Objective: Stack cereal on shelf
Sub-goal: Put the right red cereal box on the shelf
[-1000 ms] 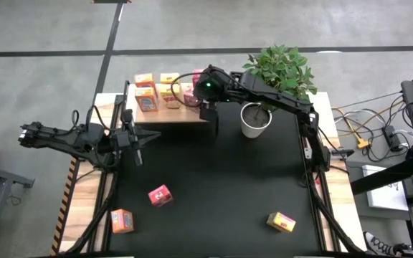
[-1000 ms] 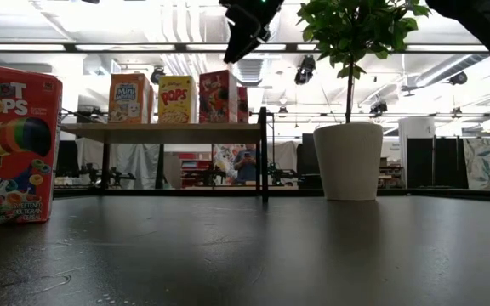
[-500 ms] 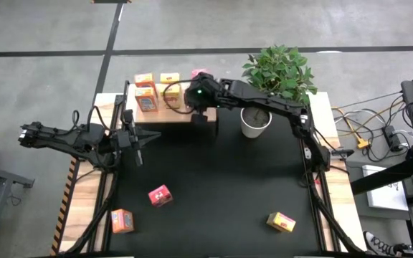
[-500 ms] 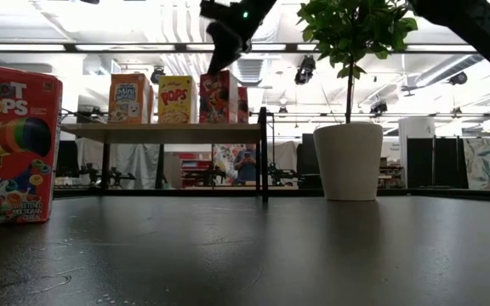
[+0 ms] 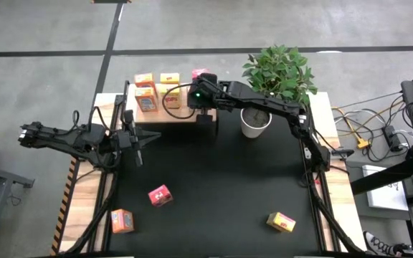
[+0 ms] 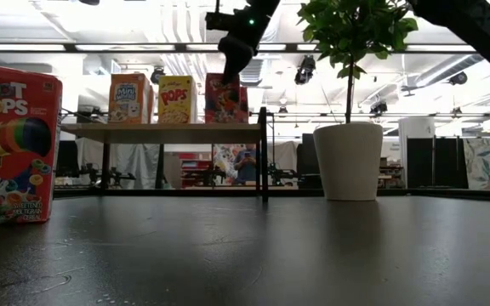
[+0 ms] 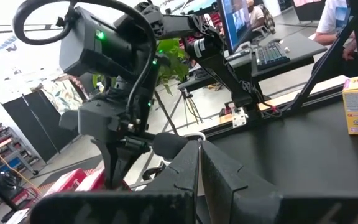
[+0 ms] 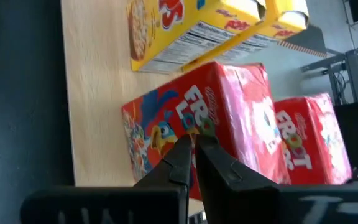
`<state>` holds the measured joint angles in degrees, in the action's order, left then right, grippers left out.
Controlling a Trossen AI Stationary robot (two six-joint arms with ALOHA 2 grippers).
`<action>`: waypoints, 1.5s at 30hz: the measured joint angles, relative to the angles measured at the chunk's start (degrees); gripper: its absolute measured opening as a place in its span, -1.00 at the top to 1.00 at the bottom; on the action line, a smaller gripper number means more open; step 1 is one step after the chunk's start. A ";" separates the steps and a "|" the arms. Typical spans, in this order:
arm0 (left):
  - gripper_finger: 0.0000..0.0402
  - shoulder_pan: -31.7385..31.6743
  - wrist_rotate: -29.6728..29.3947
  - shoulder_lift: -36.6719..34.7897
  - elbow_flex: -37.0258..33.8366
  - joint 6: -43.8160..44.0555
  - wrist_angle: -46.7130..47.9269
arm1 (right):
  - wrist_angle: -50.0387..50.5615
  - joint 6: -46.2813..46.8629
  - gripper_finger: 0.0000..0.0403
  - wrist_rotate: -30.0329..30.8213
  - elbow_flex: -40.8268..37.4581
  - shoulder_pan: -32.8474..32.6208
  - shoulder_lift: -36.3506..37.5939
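Note:
The shelf (image 5: 167, 115) stands at the table's far edge, with cereal boxes upright on its wooden top (image 8: 95, 93): orange (image 6: 129, 98), yellow (image 6: 176, 99) and red (image 6: 222, 100). My right gripper (image 6: 233, 68) is shut and slants down at the top of the front red box (image 8: 229, 112). A second red box (image 8: 309, 140) stands behind that one. Loose on the black table lie a red box (image 5: 160, 195), an orange box (image 5: 122, 221) and a yellow box (image 5: 281, 222). My left gripper (image 5: 136, 137) waits shut at the table's left side, holding nothing. My right gripper's shut fingertips (image 8: 182, 146) stand at the upper edge of the front red box (image 8: 166, 134), coming from above at a slant. I cannot tell whether they touch it. The box stands upright on the shelf.
A white pot with a green plant (image 5: 255, 120) stands right of the shelf, under my right arm. The loose red box (image 6: 11, 144) fills the low view's left edge. Pale wooden strips (image 5: 84, 208) run along the table's sides.
My right gripper has shut its open fingers. It has moved toward the table's left edge and sunk a little toward the red boxes on the shelf.

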<state>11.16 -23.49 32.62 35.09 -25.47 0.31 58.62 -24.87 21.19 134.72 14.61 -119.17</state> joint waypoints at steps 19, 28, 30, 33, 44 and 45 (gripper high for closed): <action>0.99 0.00 0.00 -0.02 0.00 -0.55 0.19 | -11.91 3.44 0.94 -6.16 0.22 1.84 1.87; 0.99 0.00 0.00 -0.02 0.00 -0.59 0.25 | -11.00 7.18 0.94 -8.20 -0.64 4.04 1.87; 0.99 0.00 0.00 -0.02 0.00 -0.59 0.25 | -10.94 7.35 0.94 -8.26 -1.44 4.04 1.87; 0.99 0.00 0.00 -0.02 0.00 -0.60 0.25 | -11.71 7.51 0.94 -8.15 -2.98 4.02 1.92; 0.99 0.00 0.00 -0.02 0.00 -0.61 0.74 | -11.76 3.89 0.94 -4.57 -5.01 4.15 2.26; 0.99 0.00 0.00 -0.01 0.00 -0.61 0.74 | -11.72 3.57 0.94 -4.57 -5.03 4.15 2.27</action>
<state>11.16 -23.49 32.61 35.09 -26.09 1.05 46.89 -21.30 16.62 129.69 18.76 -116.89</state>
